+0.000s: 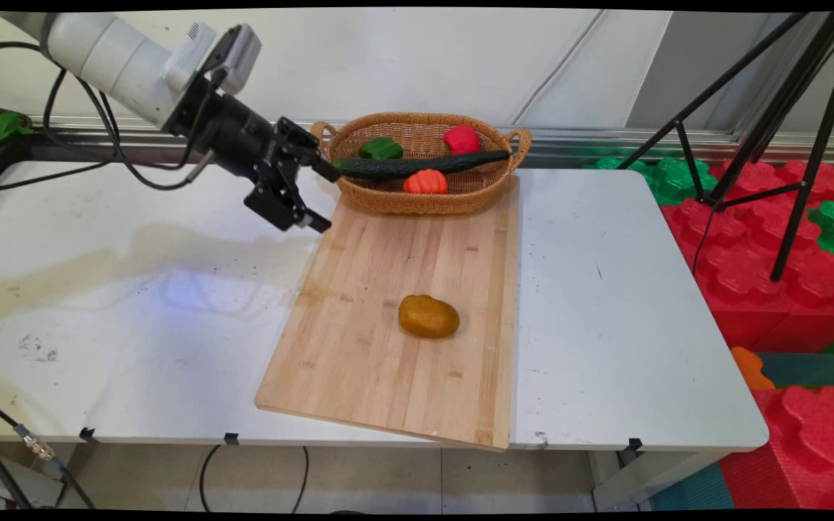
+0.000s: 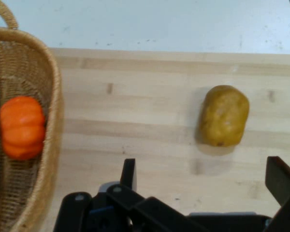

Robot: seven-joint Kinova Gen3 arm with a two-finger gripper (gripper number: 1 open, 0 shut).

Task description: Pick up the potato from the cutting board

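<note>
Main view is showing the black two-finger gripper (image 1: 324, 197) hanging with its fingers spread wide and gripping nothing, above the far left corner of the pale wooden cutting board (image 1: 359, 347), just left of the woven wicker basket (image 1: 417, 202). That basket is sitting at the board's far end, holding a long dark green cucumber (image 1: 417, 166), a green pepper (image 1: 380, 148), a red pepper (image 1: 461, 139) and a small orange pumpkin (image 1: 426, 181). Nearer — on the board's middle — a brownish-yellow potato (image 1: 428, 316) is lying alone.
</note>
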